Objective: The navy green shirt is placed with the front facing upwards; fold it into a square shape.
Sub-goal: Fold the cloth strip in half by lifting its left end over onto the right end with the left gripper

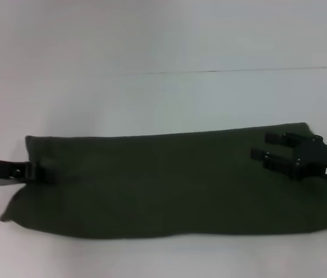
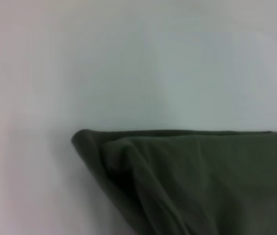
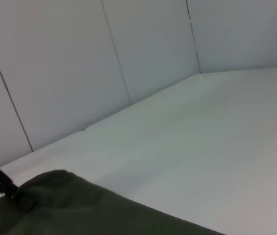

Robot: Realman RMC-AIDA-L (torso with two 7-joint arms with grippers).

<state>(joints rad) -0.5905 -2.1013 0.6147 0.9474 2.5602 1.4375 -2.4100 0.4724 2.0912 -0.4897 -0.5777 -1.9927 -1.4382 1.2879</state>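
Note:
The navy green shirt (image 1: 169,185) lies on the white table as a long band running left to right, with plain green cloth showing and no letters in sight. My left gripper (image 1: 37,172) is at the band's left edge, shut on the cloth there. The left wrist view shows that end of the shirt (image 2: 192,181) creased and drawn up toward the camera. My right gripper (image 1: 260,146) is open over the band's right end, with its two fingers (image 1: 276,138) pointing left. The right wrist view shows the shirt (image 3: 79,210) and, far off, the left gripper (image 3: 15,193) at its edge.
The white table (image 1: 163,98) stretches behind the shirt, with a seam line (image 1: 209,72) across it farther back. White wall panels (image 3: 79,63) stand beyond the table. A narrow strip of table runs in front of the shirt (image 1: 163,258).

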